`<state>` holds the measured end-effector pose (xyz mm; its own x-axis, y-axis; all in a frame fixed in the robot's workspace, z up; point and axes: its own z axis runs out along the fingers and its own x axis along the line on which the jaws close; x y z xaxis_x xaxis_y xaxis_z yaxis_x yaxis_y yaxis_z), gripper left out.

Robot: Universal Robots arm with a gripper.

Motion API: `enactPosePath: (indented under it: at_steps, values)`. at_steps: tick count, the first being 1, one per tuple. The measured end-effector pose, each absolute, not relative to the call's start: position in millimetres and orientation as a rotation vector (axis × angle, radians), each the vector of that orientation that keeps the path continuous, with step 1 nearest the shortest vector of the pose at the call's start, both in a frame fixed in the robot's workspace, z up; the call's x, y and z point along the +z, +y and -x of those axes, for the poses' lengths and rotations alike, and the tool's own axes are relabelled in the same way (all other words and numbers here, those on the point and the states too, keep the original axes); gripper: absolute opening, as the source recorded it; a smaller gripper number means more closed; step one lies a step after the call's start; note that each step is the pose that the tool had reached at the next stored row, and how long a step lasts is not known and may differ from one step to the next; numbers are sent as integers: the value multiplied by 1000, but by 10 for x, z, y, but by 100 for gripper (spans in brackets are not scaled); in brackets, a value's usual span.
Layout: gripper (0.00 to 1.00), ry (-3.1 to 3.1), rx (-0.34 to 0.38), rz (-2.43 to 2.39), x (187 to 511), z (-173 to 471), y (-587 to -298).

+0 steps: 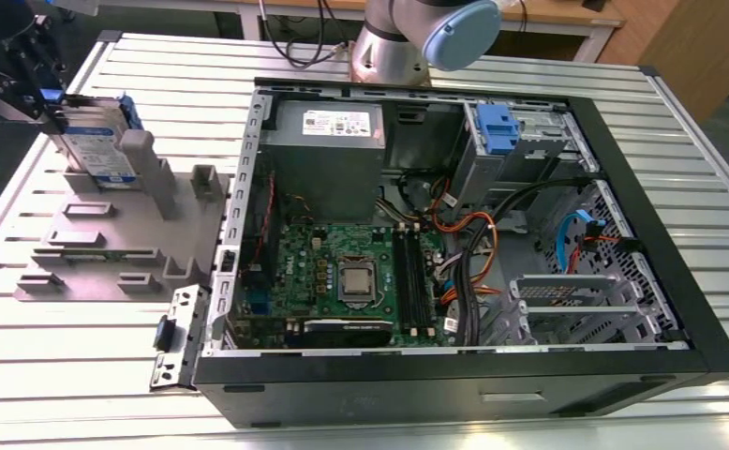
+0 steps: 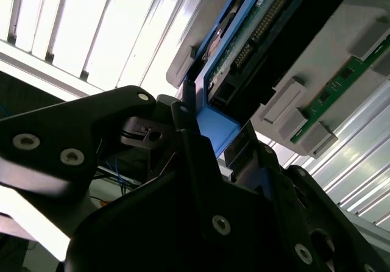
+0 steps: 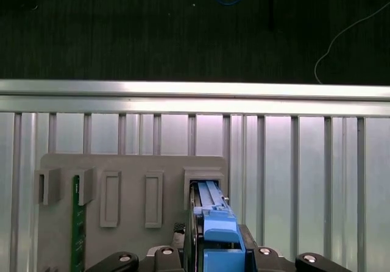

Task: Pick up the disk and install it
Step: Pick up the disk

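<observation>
My claw is clamped on the top end of the disk, which stands on edge in a slot of the grey plastic stand. The stand sits on the ribbed aluminium surface, close beside the open computer case at the exterior view's right. In the second wrist view my black fingers pinch the blue plastic rail at the disk's end. The bare circuit board and connector pins of its underside lie just beyond.

I judge the disk a dense, rigid slab. Its smooth metal faces would slip, and its electronics would not forgive a knock or a squeeze on the board. The blue rails look the sound place to hold, being plastic with a little give and stepped edges. The stand is matt and blocky, and a thin green circuit strip stands in another of its slots.
</observation>
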<state>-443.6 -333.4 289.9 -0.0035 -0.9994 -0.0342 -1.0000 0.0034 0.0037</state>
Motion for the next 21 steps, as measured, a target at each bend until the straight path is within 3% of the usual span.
enactPosePath:
  at_steps: [14,16,17,21]
  values:
    - [44,2212,38,2204,2903,4436,-3333]
    - [43,2212,38,2204,2904,4436,-3333]
    - [36,2212,38,2204,2903,4436,-3333]
    - [36,2212,37,2204,2903,4436,-3333]
